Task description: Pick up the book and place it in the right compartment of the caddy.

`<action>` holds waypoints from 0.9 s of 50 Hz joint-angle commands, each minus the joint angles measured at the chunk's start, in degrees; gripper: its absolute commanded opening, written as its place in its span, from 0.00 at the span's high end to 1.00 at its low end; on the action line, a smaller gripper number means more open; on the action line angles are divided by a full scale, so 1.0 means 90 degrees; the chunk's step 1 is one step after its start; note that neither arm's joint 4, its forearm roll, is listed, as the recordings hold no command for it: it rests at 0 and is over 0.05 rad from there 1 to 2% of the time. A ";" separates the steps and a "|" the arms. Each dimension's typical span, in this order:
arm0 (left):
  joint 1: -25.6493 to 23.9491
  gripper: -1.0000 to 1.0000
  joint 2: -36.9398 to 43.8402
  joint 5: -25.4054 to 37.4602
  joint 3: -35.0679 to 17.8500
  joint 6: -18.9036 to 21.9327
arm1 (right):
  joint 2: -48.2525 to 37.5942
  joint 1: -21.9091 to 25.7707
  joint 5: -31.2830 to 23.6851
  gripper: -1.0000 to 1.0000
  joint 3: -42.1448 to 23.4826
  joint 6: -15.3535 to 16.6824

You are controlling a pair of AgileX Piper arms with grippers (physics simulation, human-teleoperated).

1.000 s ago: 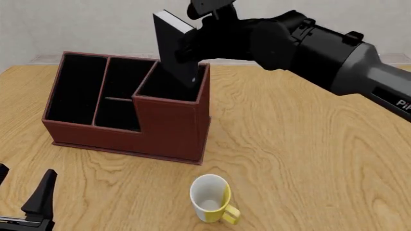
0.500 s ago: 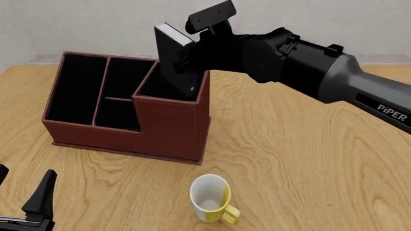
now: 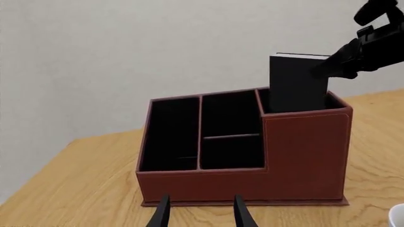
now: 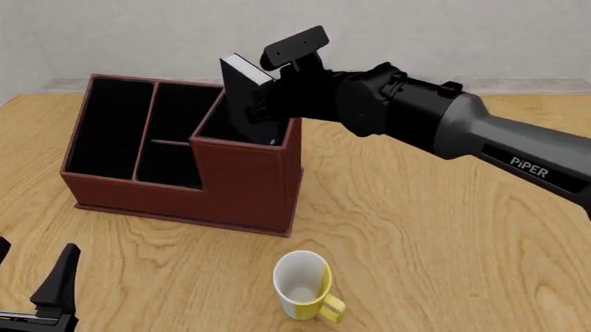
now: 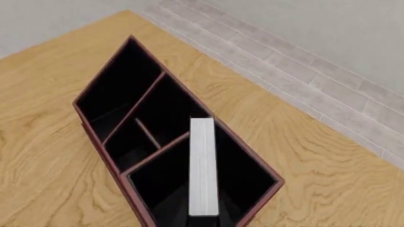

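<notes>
The black book (image 4: 242,90) stands nearly upright, with its lower part inside the right compartment (image 4: 231,124) of the reddish-brown caddy (image 4: 245,183). My right gripper (image 4: 268,104) is shut on the book's upper part, just above the compartment's rim. In the right wrist view the white page edges (image 5: 203,165) run down into the compartment (image 5: 246,175), and the fingers are hidden. The left wrist view shows the book (image 3: 296,87) rising out of the caddy (image 3: 303,151). My left gripper (image 4: 32,280) is open and empty low at the front left, also seen in its own wrist view (image 3: 200,215).
A white-and-yellow mug (image 4: 302,283) stands upright on the table in front of the caddy's right end. The caddy's long slot (image 4: 109,128) and two middle pockets (image 4: 176,135) hold nothing. The right arm (image 4: 480,138) spans the table's right side above the wood.
My right arm has come down and lowered the book deeper into the right compartment. The left gripper, caddy and mug have not moved.
</notes>
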State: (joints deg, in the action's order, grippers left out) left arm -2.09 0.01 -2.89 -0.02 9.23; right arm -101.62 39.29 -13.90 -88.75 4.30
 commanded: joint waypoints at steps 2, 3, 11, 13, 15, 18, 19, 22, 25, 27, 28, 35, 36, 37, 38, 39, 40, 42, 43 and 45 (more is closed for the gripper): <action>0.0028 0.00 0.0000 -0.0010 -0.0001 -0.0003 | -0.0052 -0.0005 0.0176 1.00 0.0053 -0.0177; 0.0029 0.00 0.0000 -0.0012 -0.0001 -0.0003 | -0.0060 -0.0004 0.0188 1.00 0.0063 -0.0185; 0.0035 0.00 0.0000 -0.0009 0.0000 0.0003 | -0.0118 0.0013 0.0265 1.00 0.0131 -0.0221; 0.0037 0.00 0.0000 -0.0008 0.0000 0.0001 | -0.0136 -0.0007 0.0283 1.00 0.0137 -0.0227; 0.0037 0.00 0.0000 -0.0009 0.0000 0.0003 | -0.0143 -0.0011 0.0292 1.00 0.0144 -0.0229; 0.0039 0.00 0.0000 -0.0009 0.0000 -0.0001 | -0.0172 -0.0020 0.0331 1.00 0.0178 -0.0240; 0.0039 0.00 0.0000 -0.0009 0.0001 -0.0004 | -0.0181 -0.0022 0.0347 1.00 0.0194 -0.0234; 0.0038 0.00 0.0000 -0.0002 0.0001 0.0003 | -0.0202 -0.0015 0.0378 1.00 0.0225 -0.0236; 0.0040 0.00 0.0000 0.0002 0.0001 0.0002 | -0.0218 -0.0006 0.0397 1.00 0.0245 -0.0245; 0.0038 0.00 0.0000 0.0003 0.0000 0.0003 | -0.0230 -0.0005 0.0400 1.00 0.0247 -0.0245; 0.0038 0.00 0.0000 0.0002 0.0000 0.0008 | -0.0233 -0.0006 0.0407 1.00 0.0256 -0.0239; 0.0037 0.00 0.0000 0.0008 0.0000 0.0007 | -0.0299 -0.0012 0.0462 1.00 0.0283 -0.0246; 0.0036 0.00 0.0000 0.0010 0.0000 0.0009 | -0.0312 -0.0008 0.0467 1.00 0.0284 -0.0247; 0.0035 0.00 0.0000 0.0011 0.0000 0.0010 | -0.0324 -0.0013 0.0472 1.00 0.0284 -0.0251; 0.0035 0.00 0.0000 0.0011 0.0000 0.0010 | -0.0324 -0.0013 0.0472 1.00 0.0284 -0.0251; 0.0030 0.00 0.0000 0.0015 0.0000 0.0011 | -0.0317 -0.0012 0.0475 1.00 0.0298 -0.0261; 0.0033 0.00 0.0000 0.0013 0.0000 0.0006 | -0.0319 -0.0011 0.0482 1.00 0.0309 -0.0263; 0.0038 0.00 0.0000 0.0010 0.0000 -0.0005 | -0.0337 -0.0023 0.0502 1.00 0.0324 -0.0252; 0.0042 0.00 0.0000 -0.0001 0.0000 -0.0007 | -0.0350 -0.0027 0.0514 1.00 0.0334 -0.0271; 0.0046 0.00 0.0000 -0.0002 0.0000 -0.0010 | -0.0354 -0.0020 0.0522 1.00 0.0343 -0.0287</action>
State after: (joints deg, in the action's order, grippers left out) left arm -1.75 0.01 -2.85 -0.02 9.24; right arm -104.75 39.16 -9.97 -85.41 3.16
